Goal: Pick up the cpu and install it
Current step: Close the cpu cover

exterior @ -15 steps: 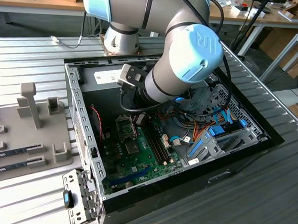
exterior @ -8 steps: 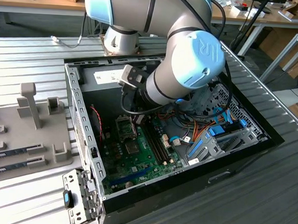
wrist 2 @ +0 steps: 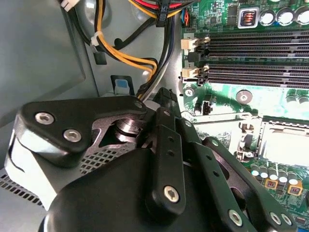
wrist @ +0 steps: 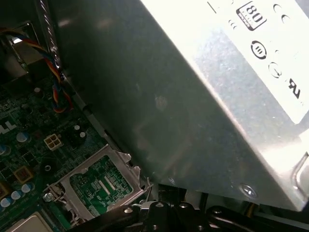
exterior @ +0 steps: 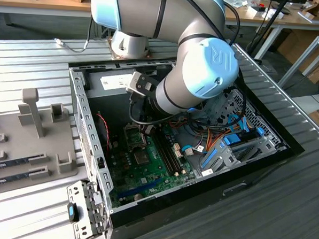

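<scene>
Nearest the onlooker, the ribbed grey metal counter (exterior: 31, 220) carries the open black desktop computer case (exterior: 236, 185). Just beside the case, on the exterior view's left, sits a pale grey moulded holding tray (exterior: 19, 144).

Inside the case lies the green motherboard (exterior: 146, 169). Its long black memory slots (exterior: 167, 153) run beside the metal-framed processor socket (exterior: 133, 135). Blue plastic drive brackets (exterior: 230, 139) and orange and blue cables (exterior: 201, 140) occupy the side toward the exterior view's right.

The silver and pale-blue robot arm (exterior: 196, 73) reaches down into the case over the socket area. In the second wrist view the black jointed gripper (wrist 2: 166, 104) hangs low over the board, near the socket (wrist 2: 285, 142). It is closed, but I cannot tell whether it is holding anything.

In the first wrist view the hinged metal socket frame (wrist: 94, 186) stands raised, with green board showing through it. The second wrist view shows a pale silvery surface within the socket. I cannot confirm whether that is the cpu, and its position is otherwise undetermined.

Behind the arm, the large grey metal power-supply box (wrist: 169, 96) sits against the case's rear wall. Wooden workbenches (exterior: 26, 5) stand beyond.
</scene>
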